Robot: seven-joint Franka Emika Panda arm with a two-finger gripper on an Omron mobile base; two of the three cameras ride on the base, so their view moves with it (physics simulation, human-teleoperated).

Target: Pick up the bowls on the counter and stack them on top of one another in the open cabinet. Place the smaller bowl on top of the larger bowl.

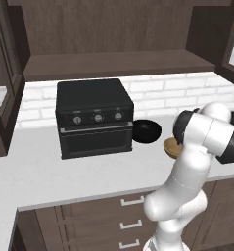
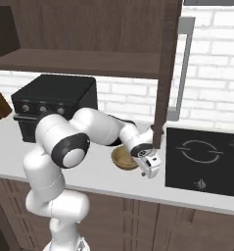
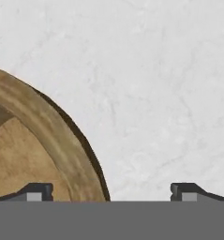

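Observation:
The smaller tan wooden bowl (image 3: 24, 154) lies on the white counter (image 3: 155, 84), its rim curving up between my fingertips in the hand view. My gripper (image 3: 112, 192) is open, one fingertip (image 3: 36, 191) over the bowl's inside and the other over bare counter. From the right base view the gripper (image 2: 150, 169) hangs low at the right edge of the tan bowl (image 2: 121, 158). The larger glossy black bowl (image 1: 147, 131) sits just right of the toaster oven, behind the tan bowl (image 1: 170, 147). The open cabinet's shelf (image 1: 118, 63) runs above.
A black toaster oven (image 1: 94, 117) stands on the counter (image 1: 64, 176) under the shelf. A cabinet door (image 2: 165, 73) hangs open just above my hand. A black cooktop (image 2: 201, 159) lies to the right. Drawers with white handles (image 1: 132, 201) front the counter.

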